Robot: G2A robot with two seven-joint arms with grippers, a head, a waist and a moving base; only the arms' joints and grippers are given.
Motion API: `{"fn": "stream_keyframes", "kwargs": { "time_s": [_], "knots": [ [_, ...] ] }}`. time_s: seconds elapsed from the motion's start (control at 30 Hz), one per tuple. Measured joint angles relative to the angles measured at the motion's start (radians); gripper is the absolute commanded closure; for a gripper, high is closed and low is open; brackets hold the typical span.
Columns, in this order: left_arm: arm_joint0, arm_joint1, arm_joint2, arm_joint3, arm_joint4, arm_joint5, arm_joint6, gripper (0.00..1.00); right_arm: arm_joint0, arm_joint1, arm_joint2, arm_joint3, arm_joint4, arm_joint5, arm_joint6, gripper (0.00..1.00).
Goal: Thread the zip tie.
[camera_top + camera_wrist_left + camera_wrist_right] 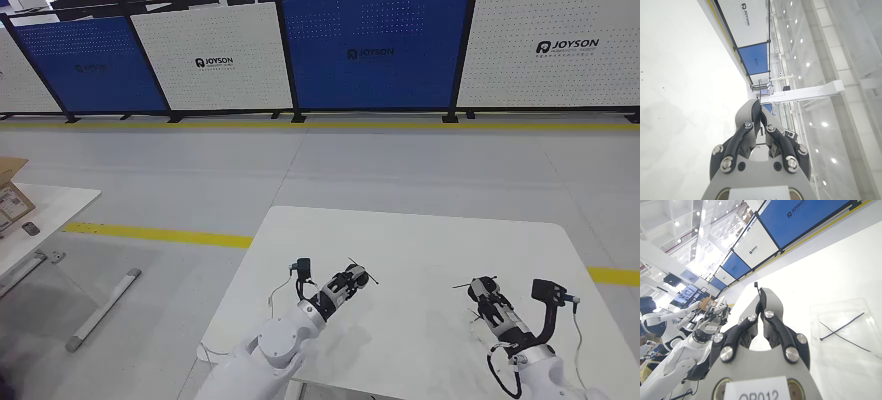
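Both arms hover over the near part of the white table (420,240). My left gripper (759,106) is shut on a thin black zip tie (759,89), whose strap end pokes out past the fingertips. In the top view this gripper (352,277) sits just right of centre. My right gripper (761,294) is shut on a black zip tie (755,284), with the square head sticking out just beyond the tips. From above it (481,290) is well to the right, a wide gap apart from the left one. The left gripper (717,313) also shows farther off in the right wrist view.
A clear plastic bag (840,323) lies flat on the table beside my right gripper, with two black zip ties (842,326) crossed on it. A second white table (40,215) stands off to the left across the floor. Blue and white panels (370,55) line the back.
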State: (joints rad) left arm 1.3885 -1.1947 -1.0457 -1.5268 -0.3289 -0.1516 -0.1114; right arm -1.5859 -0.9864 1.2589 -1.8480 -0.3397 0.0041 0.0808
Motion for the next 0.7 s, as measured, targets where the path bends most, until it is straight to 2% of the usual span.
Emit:
{"fn": "stream_keyframes", "kwargs": {
  "time_s": [0.1,0.2,0.33,0.53,0.7],
  "knots": [
    [-0.001,-0.003,0.006,-0.001,0.076,-0.011,0.077,1.0,0.0,0.0,0.0,0.0,0.0,0.0,0.0,1.0],
    [-0.002,-0.008,0.024,0.013,0.192,-0.011,0.167,1.0,0.0,0.0,0.0,0.0,0.0,0.0,0.0,1.0],
    [0.0,-0.013,0.05,0.03,0.309,-0.005,0.236,1.0,0.0,0.0,0.0,0.0,0.0,0.0,0.0,1.0],
    [0.001,-0.014,0.052,0.031,0.315,-0.009,0.241,1.0,0.0,-0.001,0.0,0.0,0.005,-0.001,-0.002,1.0],
    [0.001,-0.014,0.052,0.031,0.315,-0.009,0.241,1.0,0.008,-0.016,-0.022,-0.011,0.096,-0.019,-0.009,1.0]
  ]
}}
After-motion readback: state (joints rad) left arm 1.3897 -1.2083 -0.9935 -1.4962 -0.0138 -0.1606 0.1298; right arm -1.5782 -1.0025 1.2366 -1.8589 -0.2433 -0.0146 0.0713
